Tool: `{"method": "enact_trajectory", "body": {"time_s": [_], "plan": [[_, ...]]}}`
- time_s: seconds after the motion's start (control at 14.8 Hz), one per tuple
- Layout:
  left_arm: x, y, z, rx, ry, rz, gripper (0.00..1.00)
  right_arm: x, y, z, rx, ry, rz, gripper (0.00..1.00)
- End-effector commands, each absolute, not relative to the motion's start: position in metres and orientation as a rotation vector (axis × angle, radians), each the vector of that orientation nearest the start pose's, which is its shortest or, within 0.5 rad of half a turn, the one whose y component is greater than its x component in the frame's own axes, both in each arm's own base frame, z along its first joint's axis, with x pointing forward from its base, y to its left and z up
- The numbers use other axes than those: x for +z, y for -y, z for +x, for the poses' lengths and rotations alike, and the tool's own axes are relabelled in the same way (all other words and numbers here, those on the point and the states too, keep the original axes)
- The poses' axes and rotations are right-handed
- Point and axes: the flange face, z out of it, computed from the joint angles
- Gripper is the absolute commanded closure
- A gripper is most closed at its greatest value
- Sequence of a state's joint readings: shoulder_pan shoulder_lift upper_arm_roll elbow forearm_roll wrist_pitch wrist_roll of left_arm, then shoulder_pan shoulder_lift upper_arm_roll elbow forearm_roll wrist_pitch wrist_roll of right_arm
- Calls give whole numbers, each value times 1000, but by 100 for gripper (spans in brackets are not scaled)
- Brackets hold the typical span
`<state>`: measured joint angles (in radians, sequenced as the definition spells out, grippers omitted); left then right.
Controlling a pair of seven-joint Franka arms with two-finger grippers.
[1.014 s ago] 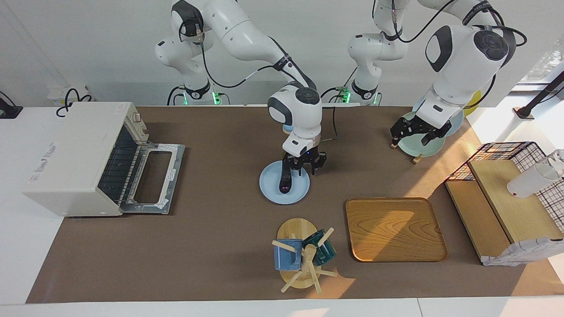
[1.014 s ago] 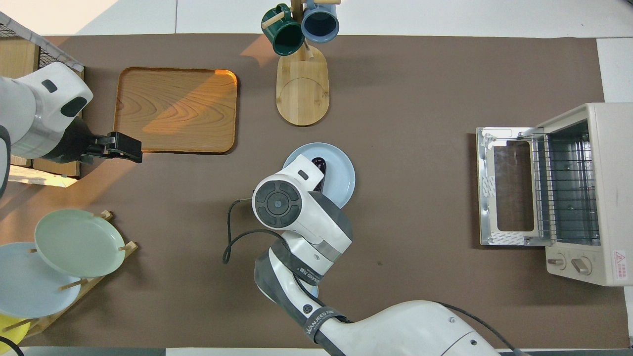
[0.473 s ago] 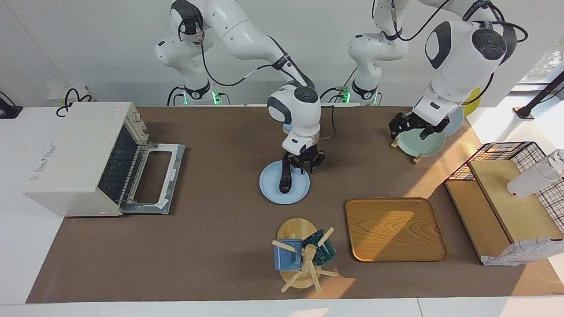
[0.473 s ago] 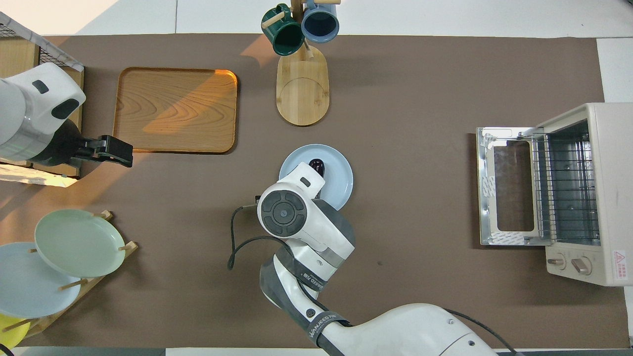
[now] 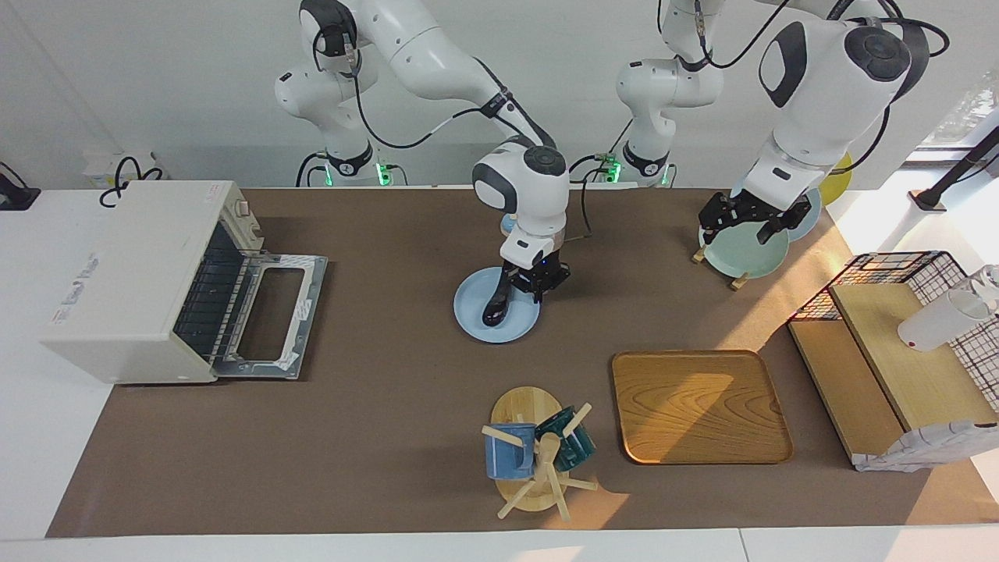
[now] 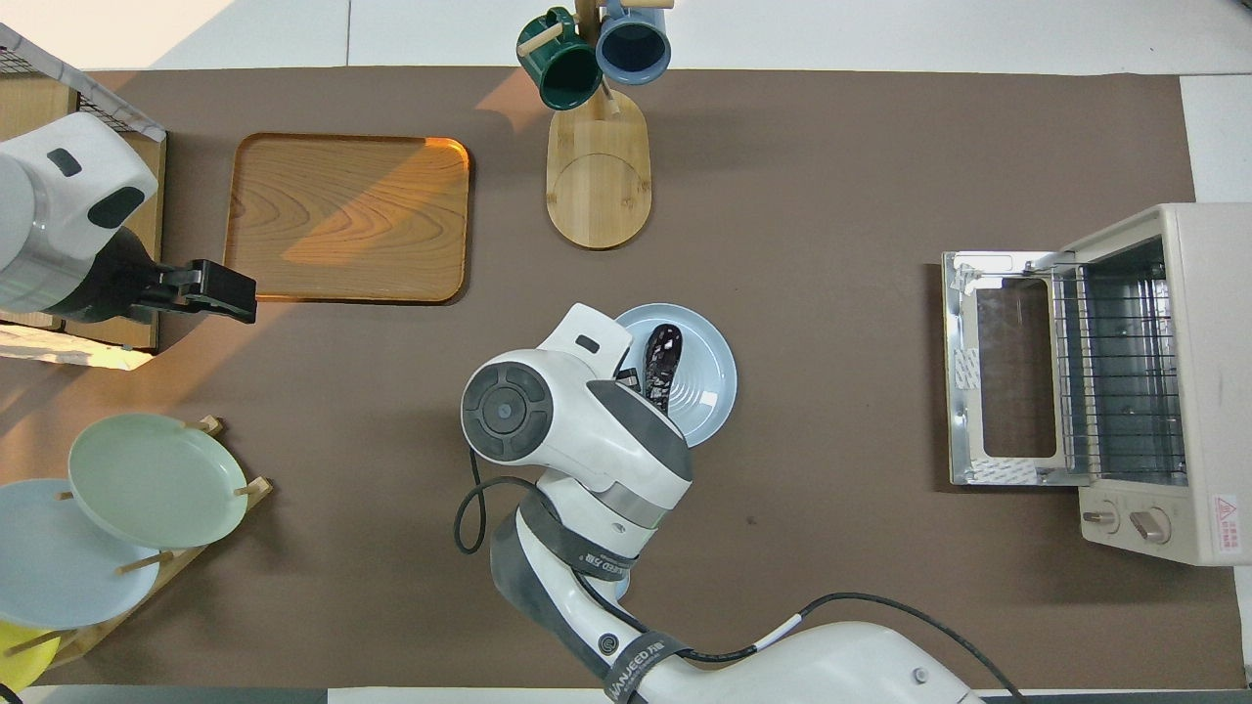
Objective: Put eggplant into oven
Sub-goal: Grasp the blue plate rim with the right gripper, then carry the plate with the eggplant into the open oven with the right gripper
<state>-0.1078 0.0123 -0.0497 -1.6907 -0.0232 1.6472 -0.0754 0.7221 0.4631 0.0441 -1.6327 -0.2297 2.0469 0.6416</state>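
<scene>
The dark eggplant (image 5: 495, 306) (image 6: 664, 356) lies slanted on a light blue plate (image 5: 476, 324) (image 6: 709, 381) mid-table. My right gripper (image 5: 537, 282) is down at the plate's edge nearer to the robots, shut on the plate's rim. In the overhead view the wrist hides that grip. The off-white oven (image 5: 133, 281) (image 6: 1154, 381) stands at the right arm's end of the table. Its glass door (image 5: 269, 320) is folded down and the rack shows inside. My left gripper (image 5: 745, 226) (image 6: 220, 293) hangs open and empty over the left arm's end.
A mug tree (image 5: 535, 460) with two mugs and a wooden tray (image 5: 698, 406) lie farther from the robots than the plate. A plate rack (image 5: 745, 254) and a wooden shelf with a wire basket (image 5: 897, 367) stand at the left arm's end.
My right gripper has closed and shifted toward the robots and the oven's end. The plate and eggplant slid with it, and the eggplant turned. The left gripper drew back slightly.
</scene>
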Motion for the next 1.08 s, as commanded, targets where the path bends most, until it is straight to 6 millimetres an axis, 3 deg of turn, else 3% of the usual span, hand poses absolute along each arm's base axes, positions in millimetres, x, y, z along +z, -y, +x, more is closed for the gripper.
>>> {"method": "enact_trajectory", "body": {"time_s": [0.0, 0.2, 0.47, 0.74, 0.88, 1.01], "plan": [[575, 84, 544, 117, -122, -3131, 0, 378, -428, 519, -91, 468, -3349, 100], [578, 83, 542, 118, -112, -3144, 0, 411, -346, 536, -30, 473, -3370, 100], [583, 83, 537, 115, -112, -3143, 0, 433, -246, 508, 22, 387, -3394, 100], [578, 81, 531, 120, -106, -3142, 0, 440, -151, 499, 101, 383, -3392, 100], [579, 77, 532, 115, -111, -3143, 0, 446, -86, 502, 148, 401, -3371, 100], [580, 74, 533, 122, -107, -3141, 0, 446, -53, 497, 183, 410, -3357, 100]]}}
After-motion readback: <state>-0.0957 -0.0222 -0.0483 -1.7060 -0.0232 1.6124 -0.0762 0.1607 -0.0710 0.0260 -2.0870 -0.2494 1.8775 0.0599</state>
